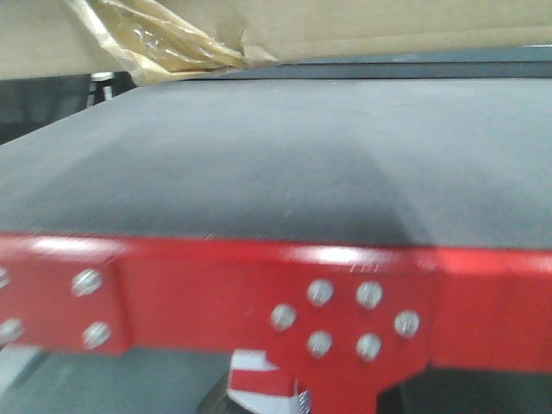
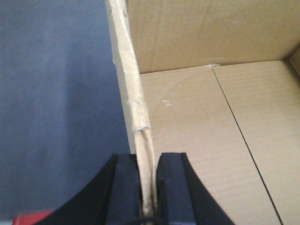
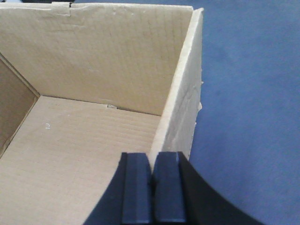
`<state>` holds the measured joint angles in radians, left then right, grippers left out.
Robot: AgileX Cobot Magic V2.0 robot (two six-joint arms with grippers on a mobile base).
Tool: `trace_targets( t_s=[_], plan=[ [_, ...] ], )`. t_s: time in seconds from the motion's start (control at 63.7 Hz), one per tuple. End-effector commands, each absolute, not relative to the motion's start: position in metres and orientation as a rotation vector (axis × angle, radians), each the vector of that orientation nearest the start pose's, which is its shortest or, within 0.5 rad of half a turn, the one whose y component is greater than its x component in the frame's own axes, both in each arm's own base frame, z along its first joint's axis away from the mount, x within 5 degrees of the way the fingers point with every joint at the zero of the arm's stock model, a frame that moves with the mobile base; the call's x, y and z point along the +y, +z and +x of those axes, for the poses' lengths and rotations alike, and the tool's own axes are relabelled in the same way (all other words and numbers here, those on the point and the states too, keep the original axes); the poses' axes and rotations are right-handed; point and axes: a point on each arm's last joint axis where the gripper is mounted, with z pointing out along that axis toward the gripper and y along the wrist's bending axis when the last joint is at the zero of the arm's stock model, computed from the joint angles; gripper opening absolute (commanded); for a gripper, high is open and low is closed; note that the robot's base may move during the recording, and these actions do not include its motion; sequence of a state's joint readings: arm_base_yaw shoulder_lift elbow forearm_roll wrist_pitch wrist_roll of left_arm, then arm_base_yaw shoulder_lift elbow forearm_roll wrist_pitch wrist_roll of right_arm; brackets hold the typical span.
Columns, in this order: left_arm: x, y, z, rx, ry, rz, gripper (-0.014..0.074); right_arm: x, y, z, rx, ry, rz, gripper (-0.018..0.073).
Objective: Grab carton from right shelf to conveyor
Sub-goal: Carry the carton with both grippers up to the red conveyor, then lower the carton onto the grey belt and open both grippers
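Note:
The brown carton (image 1: 362,26), with a wad of wrinkly tape (image 1: 164,39) at its lower edge, fills the top of the front view, above the dark grey conveyor belt (image 1: 276,164) and its red border (image 1: 216,293). In the left wrist view my left gripper (image 2: 149,187) is shut on the carton's (image 2: 211,131) left wall, with belt (image 2: 56,93) below to the left. My right gripper (image 3: 152,187) is shut on the right wall of the open carton (image 3: 93,140), with belt (image 3: 248,93) on the right. The right shelf is out of view.
The red frame carries bolted plates with several screw heads (image 1: 345,319). Below it shows a red-and-white striped part (image 1: 259,384). Dark background lies behind the belt at the far left (image 1: 43,103).

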<state>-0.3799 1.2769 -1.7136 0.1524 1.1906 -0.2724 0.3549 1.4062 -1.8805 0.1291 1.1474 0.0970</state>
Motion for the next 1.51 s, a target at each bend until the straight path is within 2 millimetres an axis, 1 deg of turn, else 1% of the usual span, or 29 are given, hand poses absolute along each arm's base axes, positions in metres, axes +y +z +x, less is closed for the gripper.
trace_targets(
  t_s=[0.0, 1.491],
  plan=[
    [-0.0721, 0.4985, 0.2166, 2.195, -0.153, 0.116, -0.0017, 0.0978, 0.5169, 0.2481, 2.094, 0.365, -0.281, -0.0067],
    [-0.0721, 0.4985, 0.2166, 2.195, -0.153, 0.116, -0.0017, 0.0978, 0.5174, 0.2484, 2.088, 0.366, -0.28, -0.0067]
  ],
)
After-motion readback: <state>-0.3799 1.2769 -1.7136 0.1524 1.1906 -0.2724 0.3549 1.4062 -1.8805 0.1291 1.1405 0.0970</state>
